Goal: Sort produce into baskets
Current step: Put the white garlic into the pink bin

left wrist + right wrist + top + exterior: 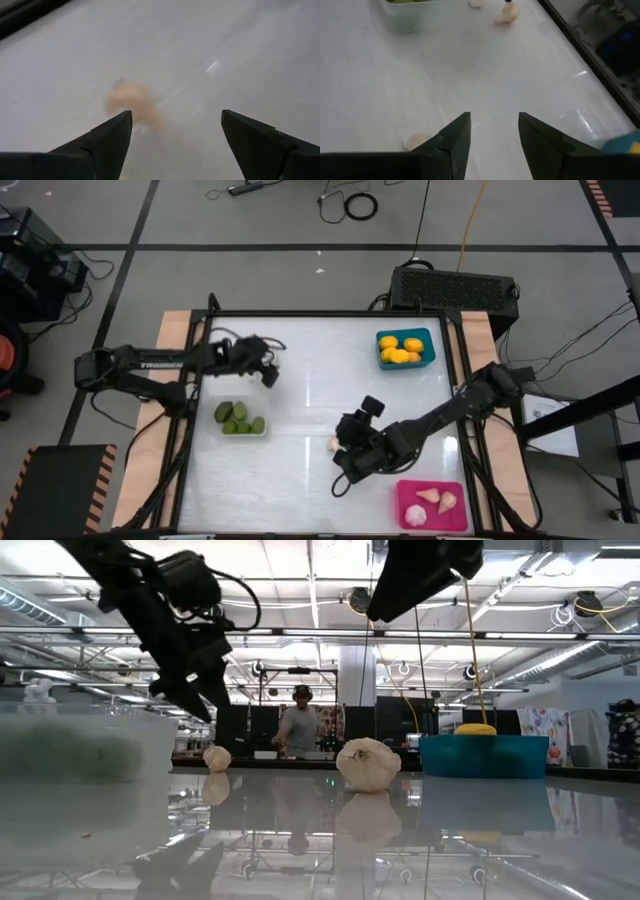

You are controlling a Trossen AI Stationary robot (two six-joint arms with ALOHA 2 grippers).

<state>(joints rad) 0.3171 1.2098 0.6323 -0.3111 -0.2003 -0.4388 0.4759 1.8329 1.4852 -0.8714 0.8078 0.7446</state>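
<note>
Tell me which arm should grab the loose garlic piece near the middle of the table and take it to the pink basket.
Right, probably. The right gripper is open beside the garlic piece, close to the pink basket. The left gripper is farther off.

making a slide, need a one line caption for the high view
Right gripper open beside a loose garlic piece; limes, lemons and garlic already fill three baskets.

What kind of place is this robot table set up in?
Probably a robotics lab or workshop: cables lie across the bare floor, exposed ceiling rails and lights run overhead, and a person stands at benches behind the table.
</note>
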